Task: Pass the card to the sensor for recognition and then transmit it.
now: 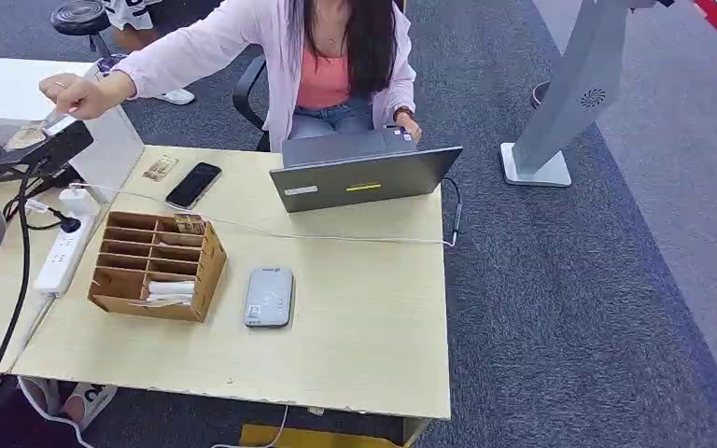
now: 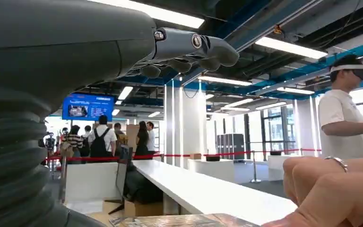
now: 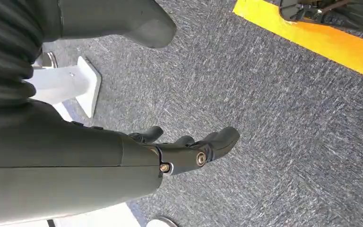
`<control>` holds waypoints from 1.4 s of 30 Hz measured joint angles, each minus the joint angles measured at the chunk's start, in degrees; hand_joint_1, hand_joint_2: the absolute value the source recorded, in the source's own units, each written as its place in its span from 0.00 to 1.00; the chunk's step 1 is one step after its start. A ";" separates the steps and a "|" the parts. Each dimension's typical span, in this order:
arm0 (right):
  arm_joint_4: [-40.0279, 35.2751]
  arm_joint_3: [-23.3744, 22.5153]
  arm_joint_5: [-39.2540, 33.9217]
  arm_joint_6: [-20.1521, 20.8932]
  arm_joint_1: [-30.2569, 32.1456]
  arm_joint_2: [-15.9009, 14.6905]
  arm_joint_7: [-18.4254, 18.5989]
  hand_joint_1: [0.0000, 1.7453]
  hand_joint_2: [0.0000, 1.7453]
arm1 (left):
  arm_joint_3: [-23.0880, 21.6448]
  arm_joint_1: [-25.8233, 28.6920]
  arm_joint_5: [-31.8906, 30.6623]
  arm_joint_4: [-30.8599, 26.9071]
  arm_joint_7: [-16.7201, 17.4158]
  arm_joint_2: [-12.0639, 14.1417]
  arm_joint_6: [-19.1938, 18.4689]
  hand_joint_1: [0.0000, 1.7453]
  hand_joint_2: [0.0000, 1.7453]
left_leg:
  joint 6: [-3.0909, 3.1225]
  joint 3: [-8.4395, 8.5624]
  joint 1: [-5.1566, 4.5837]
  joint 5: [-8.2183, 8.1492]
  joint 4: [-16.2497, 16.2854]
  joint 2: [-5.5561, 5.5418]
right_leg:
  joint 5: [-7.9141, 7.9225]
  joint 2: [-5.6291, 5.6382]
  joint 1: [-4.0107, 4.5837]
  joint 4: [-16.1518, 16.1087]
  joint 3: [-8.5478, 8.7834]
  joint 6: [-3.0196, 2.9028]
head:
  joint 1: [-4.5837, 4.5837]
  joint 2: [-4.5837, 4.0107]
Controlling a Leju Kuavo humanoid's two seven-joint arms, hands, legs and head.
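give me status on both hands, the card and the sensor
Left hand raised, fingers apart, nothing in it. Right hand hanging over carpet, holding nothing. Person's hand at the left hand with a card. Sensor unobstructed on desk.

Right hand (image 3: 184, 151) hanging over grey carpet (image 3: 274, 123), dark fingers (image 3: 222, 137) loosely spread, holding nothing. Yellow strip (image 3: 321, 40) crossing the carpet toward one corner. White stand base (image 3: 68, 85) beside the ribbed wrist cover (image 3: 4, 52).
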 joint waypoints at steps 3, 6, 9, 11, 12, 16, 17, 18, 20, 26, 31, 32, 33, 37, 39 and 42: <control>0.00 0.00 0.00 0.02 0.00 0.00 0.09 0.00 0.00 | -0.04 0.00 -0.30 0.13 0.00 -0.18 0.00 0.00 1.00 | 0.00 0.00 0.00 0.00 0.00 0.00 | 0.00 0.00 0.00 0.00 0.00 0.00 | 0.00 0.00; 0.00 0.00 0.00 0.07 0.00 0.02 0.28 0.00 0.00 | -0.15 0.04 -0.55 0.55 0.04 -0.61 0.07 0.00 1.00 | 0.00 -0.01 0.00 0.00 0.00 -0.02 | 0.00 -0.01 0.00 0.00 0.00 0.00 | 0.02 0.00; 0.02 0.00 0.09 0.07 0.00 0.02 0.59 0.00 0.00 | -0.35 0.13 -0.96 1.07 0.70 -1.14 0.31 0.02 1.00 | 0.00 -0.01 -0.01 0.00 0.00 -0.01 | 0.00 -0.01 -0.01 0.00 0.00 0.00 | 0.02 0.00; 0.02 0.00 0.11 0.04 0.00 0.02 0.59 0.00 0.00 | -0.35 0.31 -1.14 1.27 0.85 -1.36 0.44 1.00 1.00 | 0.00 -0.01 -0.01 0.00 0.00 -0.01 | 0.00 -0.01 -0.01 0.00 0.00 0.00 | 0.00 0.00; 0.02 0.00 0.11 0.07 0.00 0.04 0.57 0.00 0.00 | -0.35 0.40 -1.14 1.31 0.83 -1.44 0.50 1.00 1.00 | 0.00 -0.01 -0.01 0.00 0.00 -0.01 | 0.00 -0.01 0.00 0.00 0.00 0.00 | 0.00 0.00; 0.11 0.00 0.11 0.07 0.00 0.09 0.06 0.00 0.00 | -0.35 0.70 -0.87 1.49 -0.19 -1.62 0.48 1.00 1.00 | 0.00 -0.01 0.00 0.00 0.00 -0.01 | 0.00 -0.01 0.00 0.00 0.00 0.00 | 0.00 0.00; 0.11 0.00 0.11 0.07 0.00 0.11 -0.04 0.00 0.00 | -0.35 0.70 -0.85 1.53 -0.44 -1.64 0.42 1.00 1.00 | 0.00 -0.01 0.00 0.00 0.00 -0.01 | 0.00 -0.01 0.00 0.00 -0.01 0.00 | 0.02 0.00; 0.11 0.00 0.11 0.09 0.00 0.13 -0.11 0.00 0.00 | -0.35 0.70 -0.76 1.62 -0.44 -1.70 0.37 1.00 1.00 | 0.00 -0.01 0.00 0.00 0.00 -0.01 | 0.00 -0.01 0.00 0.00 -0.01 0.00 | 0.02 0.00; 0.11 0.00 0.11 0.07 0.01 0.20 -0.20 0.00 0.00 | -0.35 0.75 -0.68 1.73 -0.59 -1.81 0.35 1.00 1.00 | 0.00 -0.01 0.00 0.00 0.00 -0.01 | 0.00 -0.01 0.00 0.00 -0.01 0.00 | 0.02 0.00; 0.13 0.00 -0.42 0.04 0.01 0.22 -0.70 0.00 0.00 | -0.35 2.88 -0.52 0.76 -3.19 -2.75 0.81 1.00 1.00 | 0.00 -0.01 -0.02 0.00 0.00 -0.02 | 0.00 -0.02 -0.01 0.00 0.00 0.00 | 0.02 0.00; 0.15 0.00 -0.42 0.02 0.05 0.28 -1.14 0.00 0.00 | -0.35 5.47 -0.52 -1.84 -3.45 -3.45 0.92 1.00 1.00 | 0.00 -0.01 -0.02 0.00 0.00 -0.02 | 0.00 -0.02 -0.01 0.00 0.00 0.01 | 0.02 0.00; 0.15 0.00 -0.42 0.02 0.06 0.31 -1.16 0.00 0.00 | -0.35 5.83 -0.50 -2.25 -3.48 -3.52 0.92 1.00 1.00 | 0.00 -0.01 -0.02 0.00 0.00 -0.02 | 0.00 -0.02 -0.01 0.00 -0.01 0.01 | 0.00 0.00; 0.15 0.00 -0.44 0.00 0.07 0.33 -1.25 0.00 0.00 | -0.35 6.23 -0.48 -2.91 -3.61 -3.61 0.90 1.00 1.00 | 0.00 -0.01 -0.02 0.00 0.00 -0.02 | 0.00 -0.02 -0.01 0.00 -0.01 0.01 | 0.02 0.00; 0.15 -0.02 -0.44 -0.02 0.10 0.33 -1.25 0.00 0.00 | -0.35 8.15 -0.18 -5.96 -4.61 -3.89 0.79 1.00 1.00 | 0.00 -0.01 -0.01 0.00 0.00 -0.02 | 0.00 -0.02 -0.01 0.00 -0.01 0.00 | 0.00 0.00; 0.15 -0.02 -0.44 -0.04 0.12 0.33 -1.33 0.00 0.00 | -0.35 8.98 -0.17 -7.22 -4.63 -4.09 0.72 1.00 1.00 | 0.00 -0.01 -0.01 0.00 0.00 -0.02 | 0.00 -0.02 -0.01 0.00 -0.01 0.00 | 0.00 0.00; 0.15 -0.02 -0.44 -0.17 0.16 0.35 -1.51 0.00 0.00 | -0.35 10.03 0.00 -9.12 -5.38 -4.35 0.77 1.00 1.00 | 0.00 -0.01 -0.02 0.00 0.00 -0.02 | 0.00 -0.02 -0.01 0.00 -0.01 0.01 | 0.02 0.00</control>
